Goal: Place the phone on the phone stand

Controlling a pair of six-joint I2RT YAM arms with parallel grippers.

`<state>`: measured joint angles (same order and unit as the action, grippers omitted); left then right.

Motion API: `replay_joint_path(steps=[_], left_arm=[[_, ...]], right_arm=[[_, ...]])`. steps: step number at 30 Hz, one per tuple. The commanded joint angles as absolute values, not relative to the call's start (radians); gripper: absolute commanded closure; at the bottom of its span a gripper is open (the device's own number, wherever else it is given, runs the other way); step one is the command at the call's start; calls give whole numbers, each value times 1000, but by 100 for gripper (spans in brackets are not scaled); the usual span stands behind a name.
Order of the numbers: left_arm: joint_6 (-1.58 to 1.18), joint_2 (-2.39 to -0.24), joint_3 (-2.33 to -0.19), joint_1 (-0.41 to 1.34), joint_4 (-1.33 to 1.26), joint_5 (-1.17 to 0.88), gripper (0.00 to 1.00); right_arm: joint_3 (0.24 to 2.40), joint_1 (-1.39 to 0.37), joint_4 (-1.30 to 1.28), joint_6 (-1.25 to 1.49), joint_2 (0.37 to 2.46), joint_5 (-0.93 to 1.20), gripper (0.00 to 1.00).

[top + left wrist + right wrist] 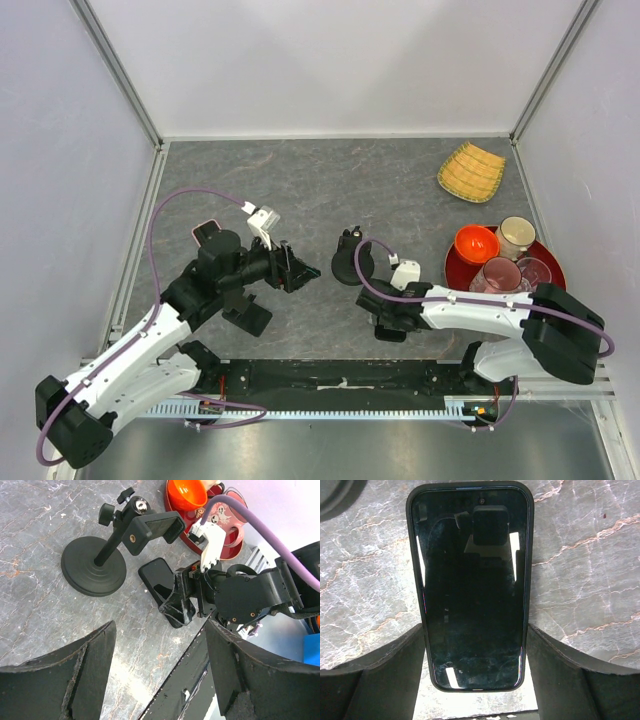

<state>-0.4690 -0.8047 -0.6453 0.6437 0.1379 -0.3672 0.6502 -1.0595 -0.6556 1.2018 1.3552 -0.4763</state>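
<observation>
Barely begun: phone [474, 590] flat on table [400, 190], stand [92, 565] empty at its 11 o'clock; right end effector [476, 632] straddles phone's edges, can't tell if pinching; left end effector [303, 270] spread, empty; lift & seat to do.

Top looks down; wrist views — right closest — share the phone [472, 585].

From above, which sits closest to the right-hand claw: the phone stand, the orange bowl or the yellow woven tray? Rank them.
From the right gripper:
1. Phone stand, just beyond it, slightly left.
2. Orange bowl, farther off to the right.
3. Woven tray, far right corner.
</observation>
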Motion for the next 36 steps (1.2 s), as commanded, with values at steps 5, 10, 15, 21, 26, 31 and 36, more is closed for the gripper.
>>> replay_joint_path(steps=[5, 10, 15, 21, 26, 31, 36], left_arm=[[-433, -836, -670, 647, 114, -364, 21], [-446, -836, -667, 649, 109, -370, 21], [-436, -845, -687, 649, 127, -380, 21], [-471, -870, -692, 649, 42, -460, 21], [-612, -925, -690, 647, -141, -604, 21], [-709, -1040, -787, 687, -238, -577, 22], [-654, -1127, -919, 808, -163, -330, 23]], right_arm=[[598, -1043, -715, 1278, 1313, -548, 59], [574, -1040, -704, 1290, 1111, -670, 100], [566, -1042, -678, 1238, 890, -831, 100], [487, -1040, -427, 856, 443, -842, 100], [416, -1040, -243, 570, 166, -657, 100], [436, -1040, -207, 479, 170, -494, 100], [459, -1040, -166, 451, 281, -384, 100]])
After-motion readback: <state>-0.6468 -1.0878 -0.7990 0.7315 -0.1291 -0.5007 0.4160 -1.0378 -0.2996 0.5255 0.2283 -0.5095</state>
